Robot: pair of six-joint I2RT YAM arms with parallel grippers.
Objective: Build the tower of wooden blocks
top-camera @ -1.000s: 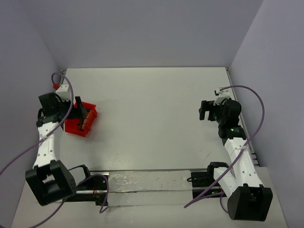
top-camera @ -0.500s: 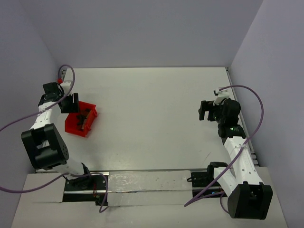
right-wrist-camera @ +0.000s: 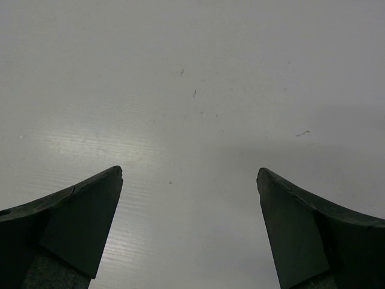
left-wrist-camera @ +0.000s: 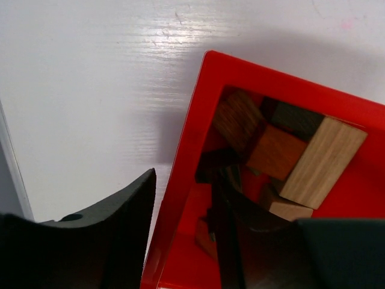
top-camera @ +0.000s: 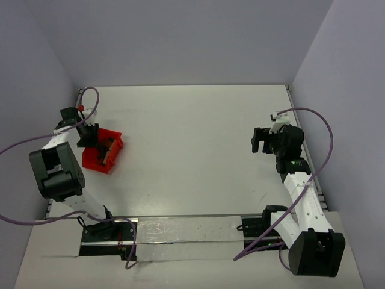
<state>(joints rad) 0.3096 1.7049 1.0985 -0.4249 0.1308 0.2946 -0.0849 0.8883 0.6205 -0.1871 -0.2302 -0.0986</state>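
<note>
Inside the red bin sit tan, reddish and dark wood blocks; the left end effector straddles its wall, grip unclear; the right end effector gapes wide, holding nothing.

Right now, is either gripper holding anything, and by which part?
Right gripper: nothing, jaws open. Left gripper straddles the red bin's wall, one finger inside among the wood blocks, one outside with a gap; no grip yet.

The white-and-black left arm is folded high by the counter's left edge, its black left tool angled down, fingers partway apart. The right arm reaches forward along the right edge, its right tool spread wide.
</note>
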